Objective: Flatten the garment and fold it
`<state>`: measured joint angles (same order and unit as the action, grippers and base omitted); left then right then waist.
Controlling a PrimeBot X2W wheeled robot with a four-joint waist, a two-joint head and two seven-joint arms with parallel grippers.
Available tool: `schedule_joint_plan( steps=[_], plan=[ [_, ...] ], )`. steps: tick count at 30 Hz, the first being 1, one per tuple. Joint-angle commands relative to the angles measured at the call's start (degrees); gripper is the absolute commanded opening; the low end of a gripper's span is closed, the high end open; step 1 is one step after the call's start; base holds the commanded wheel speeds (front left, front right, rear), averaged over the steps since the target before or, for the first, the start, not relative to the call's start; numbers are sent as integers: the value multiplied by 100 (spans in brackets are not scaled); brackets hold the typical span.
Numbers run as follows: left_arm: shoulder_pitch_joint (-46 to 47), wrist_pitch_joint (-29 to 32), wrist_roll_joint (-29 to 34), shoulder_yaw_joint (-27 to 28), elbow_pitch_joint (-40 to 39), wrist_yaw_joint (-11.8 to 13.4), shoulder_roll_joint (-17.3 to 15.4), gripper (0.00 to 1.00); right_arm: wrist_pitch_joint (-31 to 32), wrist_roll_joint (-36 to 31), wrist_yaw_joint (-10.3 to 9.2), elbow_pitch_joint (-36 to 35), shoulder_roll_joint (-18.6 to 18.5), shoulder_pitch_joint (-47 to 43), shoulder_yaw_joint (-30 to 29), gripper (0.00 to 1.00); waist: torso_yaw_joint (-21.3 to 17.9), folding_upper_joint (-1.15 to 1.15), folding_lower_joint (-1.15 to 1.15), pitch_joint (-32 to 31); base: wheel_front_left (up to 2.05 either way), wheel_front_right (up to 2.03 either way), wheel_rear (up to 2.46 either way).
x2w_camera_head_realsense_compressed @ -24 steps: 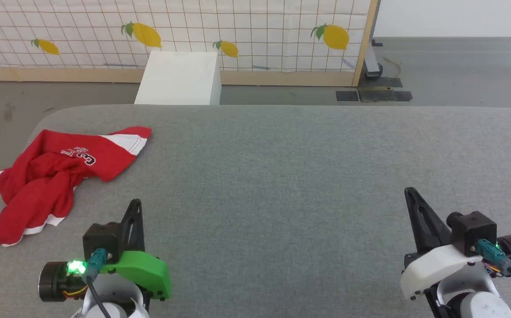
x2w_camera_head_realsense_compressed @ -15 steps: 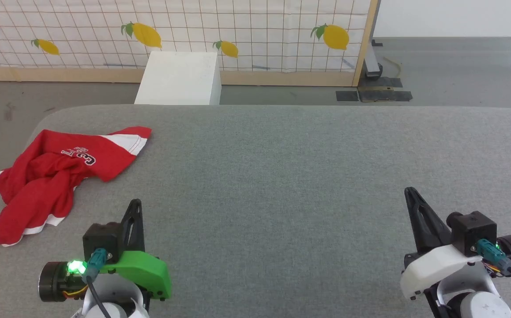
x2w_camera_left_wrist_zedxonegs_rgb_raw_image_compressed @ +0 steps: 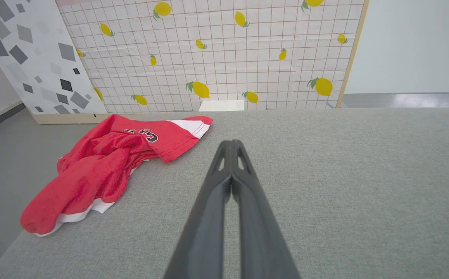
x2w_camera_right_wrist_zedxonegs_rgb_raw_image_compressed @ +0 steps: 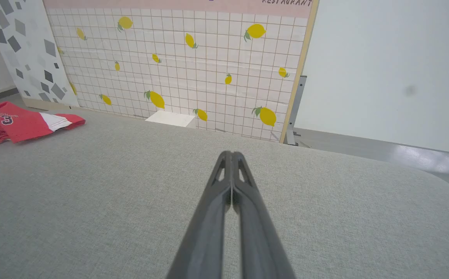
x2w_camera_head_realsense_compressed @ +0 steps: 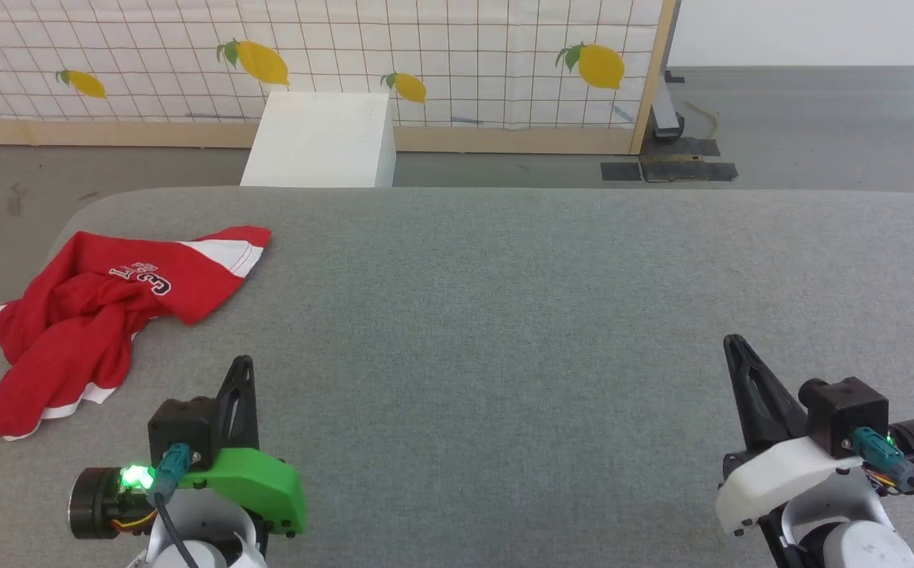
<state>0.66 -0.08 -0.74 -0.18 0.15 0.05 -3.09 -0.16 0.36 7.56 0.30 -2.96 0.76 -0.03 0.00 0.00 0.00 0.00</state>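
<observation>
Crumpled red shorts at ten o'clock on grey table; left gripper and right gripper closed, empty.

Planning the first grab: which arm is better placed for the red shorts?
Left, probably. The shorts lie at the left edge of the table, close to the left gripper; the right gripper sits far across.

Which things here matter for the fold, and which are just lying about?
Job: red shorts, crumpled near the grey table's left edge; left gripper and right gripper, both shut and empty.
Lying about: white box, lemon-print screen, dark floor plates behind the table.
</observation>
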Motion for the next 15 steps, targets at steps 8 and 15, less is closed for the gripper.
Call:
schedule_joint_plan(
  steps=[8, 15],
  plan=[
    [0, -1, -4, -3, 2, 0, 0, 100, -1, 2, 0, 1, -1, 0, 1, 100, 0, 0, 0, 0, 0, 0, 0],
    [-4, -56, -71, -52, 41, 11, 0, 100, -56, 53, 0, 29, -1, -25, -25, 100, 0, 0, 0, 0, 0, 0, 0]
  ],
)
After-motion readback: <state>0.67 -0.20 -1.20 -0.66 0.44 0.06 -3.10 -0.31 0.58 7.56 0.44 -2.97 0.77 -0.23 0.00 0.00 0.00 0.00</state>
